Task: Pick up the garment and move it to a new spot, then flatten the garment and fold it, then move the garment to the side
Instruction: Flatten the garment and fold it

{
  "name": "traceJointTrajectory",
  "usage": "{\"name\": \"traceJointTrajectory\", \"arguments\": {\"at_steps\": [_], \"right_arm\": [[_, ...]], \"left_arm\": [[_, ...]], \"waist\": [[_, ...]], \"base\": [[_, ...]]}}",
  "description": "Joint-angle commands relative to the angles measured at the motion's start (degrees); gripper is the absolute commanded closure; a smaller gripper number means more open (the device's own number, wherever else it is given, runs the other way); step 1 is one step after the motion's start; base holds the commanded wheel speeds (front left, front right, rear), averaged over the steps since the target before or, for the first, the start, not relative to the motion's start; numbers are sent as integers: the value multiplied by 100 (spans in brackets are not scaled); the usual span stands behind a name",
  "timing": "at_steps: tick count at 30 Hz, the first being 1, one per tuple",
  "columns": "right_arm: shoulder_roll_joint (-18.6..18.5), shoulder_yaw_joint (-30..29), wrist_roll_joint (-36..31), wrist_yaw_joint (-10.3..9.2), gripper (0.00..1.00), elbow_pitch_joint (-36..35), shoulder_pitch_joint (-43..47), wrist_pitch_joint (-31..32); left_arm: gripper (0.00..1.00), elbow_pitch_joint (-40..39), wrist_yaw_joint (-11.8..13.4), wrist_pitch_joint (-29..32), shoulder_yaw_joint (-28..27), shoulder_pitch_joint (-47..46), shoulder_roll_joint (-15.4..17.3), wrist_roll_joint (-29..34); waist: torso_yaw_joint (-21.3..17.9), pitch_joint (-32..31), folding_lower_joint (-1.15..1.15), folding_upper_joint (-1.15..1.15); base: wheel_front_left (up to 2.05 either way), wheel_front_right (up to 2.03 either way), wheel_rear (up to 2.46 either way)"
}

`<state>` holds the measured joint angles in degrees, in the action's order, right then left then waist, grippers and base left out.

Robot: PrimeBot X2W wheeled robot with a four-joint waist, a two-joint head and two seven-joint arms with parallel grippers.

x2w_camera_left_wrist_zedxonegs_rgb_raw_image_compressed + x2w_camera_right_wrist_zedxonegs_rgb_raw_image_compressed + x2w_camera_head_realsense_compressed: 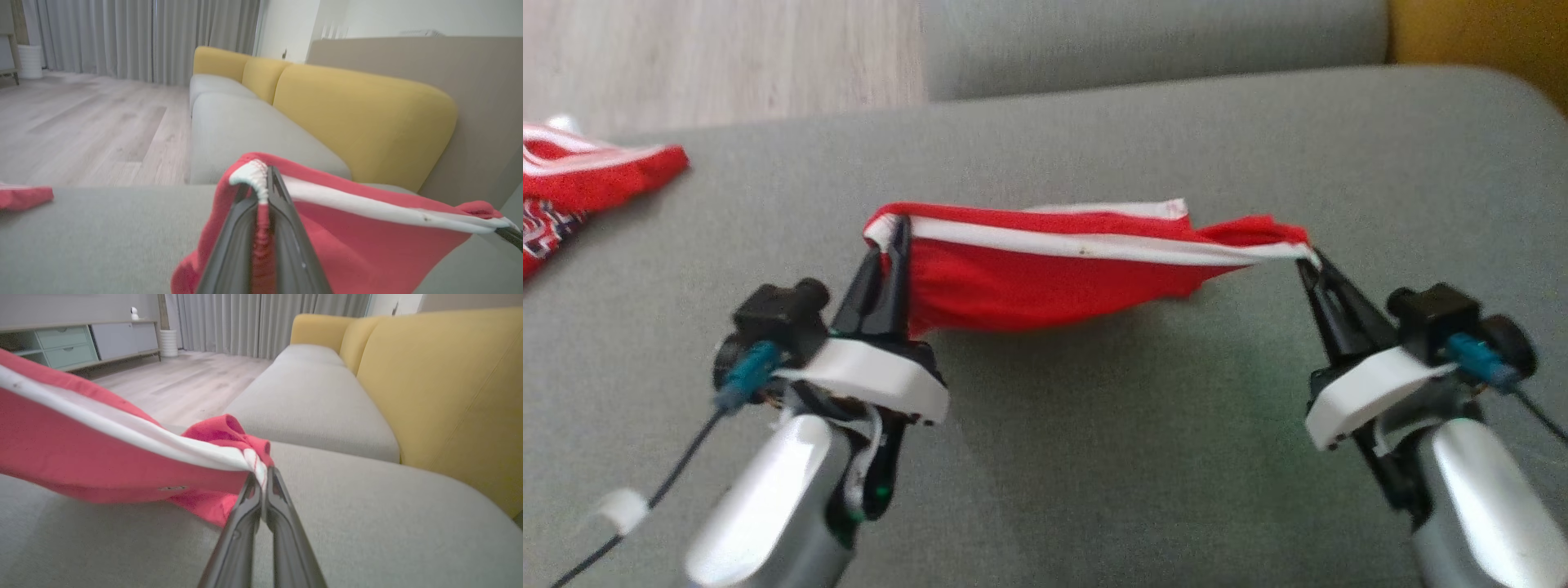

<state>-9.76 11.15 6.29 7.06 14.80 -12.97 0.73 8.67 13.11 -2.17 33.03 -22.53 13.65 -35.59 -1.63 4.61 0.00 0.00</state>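
Note:
A red garment [1045, 282] with a white band along its top edge hangs stretched between my two grippers, above the grey cushion [1094, 457]. My left gripper [892, 230] is shut on the garment's left corner; in the left wrist view the white hem [255, 173] is pinched between the dark fingers [286, 245]. My right gripper [1311, 260] is shut on the right corner, where the band bunches to a point [257, 463]. The cloth's lower edge sags toward the cushion in the middle.
Another red and white cloth [580, 192] lies at the cushion's far left edge. A second grey seat [1152, 41] and yellow backrests [359, 114] lie beyond. Wooden floor [711, 57] is off the far left. A low cabinet [73, 343] stands across the room.

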Motion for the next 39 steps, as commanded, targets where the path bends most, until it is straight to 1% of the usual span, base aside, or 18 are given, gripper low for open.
{"name": "traceJointTrajectory", "arguments": {"at_steps": [1, 6, 7, 10, 11, 12, 16, 19, 22, 24, 26, 29, 32, 35, 37, 39], "right_arm": [[-190, 56, 129, 43, 100, -711, -14, 219], [-440, -168, 361, 43, 100, -2162, 127, 875], [-543, -312, 361, 43, 100, -2985, 129, 1310], [-603, -435, 366, 43, 100, -3722, 86, 1722], [-632, -482, 353, 43, 100, -3924, 66, 1851], [-632, -482, 353, 43, 100, -3924, 66, 1851], [-685, -600, 375, 43, 100, -4481, 1, 2301], [-728, -641, 388, 43, 100, -4578, -77, 2514], [-674, -586, 486, 43, 100, -4361, -214, 2611], [-647, -484, 567, 43, 100, -4031, -421, 2642], [-647, -374, 641, 43, 100, -3603, -804, 2634], [-665, -244, 618, 43, 100, -2757, -1699, 2480], [-570, -232, 437, 43, 100, -1879, -2757, 2156], [-398, -349, 150, 43, 100, -1172, -3684, 1762], [-282, -444, -62, 43, 100, -799, -4094, 1534], [-167, -544, -246, 43, 100, -489, -4296, 1341]], "left_arm": [[100, -520, 13, -16, -355, -128, 295, -47], [100, -1656, 94, 219, -658, -244, 798, -15], [100, -2339, 125, 466, -815, -435, 1098, 34], [100, -2947, 176, 772, -936, -668, 1334, 80], [100, -3106, 188, 880, -968, -752, 1397, 83], [100, -3106, 188, 880, -968, -752, 1397, 83], [100, -3459, 190, 1269, -1036, -1036, 1557, 17], [100, -3437, 148, 1430, -1037, -1166, 1572, -94], [100, -3169, 24, 1500, -981, -1252, 1499, -280], [100, -2850, -114, 1516, -932, -1378, 1454, -372], [100, -2485, -286, 1525, -879, -1650, 1431, -381], [100, -1817, -581, 1430, -834, -2318, 1354, -294], [100, -1089, -835, 1109, -853, -3144, 1191, -113], [100, -457, -1013, 647, -909, -3881, 951, 22], [100, -97, -1103, 405, -910, -4199, 792, 57], [100, 195, -1176, 224, -876, -4334, 649, 57]], "waist": [[-8, -447, 0, 0], [-16, -785, 0, 0], [-19, -907, 0, 0], [-29, -973, 0, 0], [-34, -981, 0, 0], [-34, -981, 0, 0], [-61, -938, 0, 0], [-93, -801, 0, 0], [-137, -596, 0, 0], [-180, -415, 0, 0], [-228, -115, 0, 0], [-303, 334, 0, 0], [-343, 697, 0, 0], [-354, 1010, 0, 0], [-348, 1205, 0, 0], [-337, 1410, 0, 0]], "base": [[0, 0, 0], [0, 0, 0], [0, 0, 0], [0, 0, 0], [0, 0, 0], [0, 0, 0], [0, 0, 0], [0, 0, 0], [0, 0, 0], [0, 0, 0], [0, 0, 0], [0, 0, 0], [0, 0, 0], [0, 0, 0], [0, 0, 0], [0, 0, 0]]}}
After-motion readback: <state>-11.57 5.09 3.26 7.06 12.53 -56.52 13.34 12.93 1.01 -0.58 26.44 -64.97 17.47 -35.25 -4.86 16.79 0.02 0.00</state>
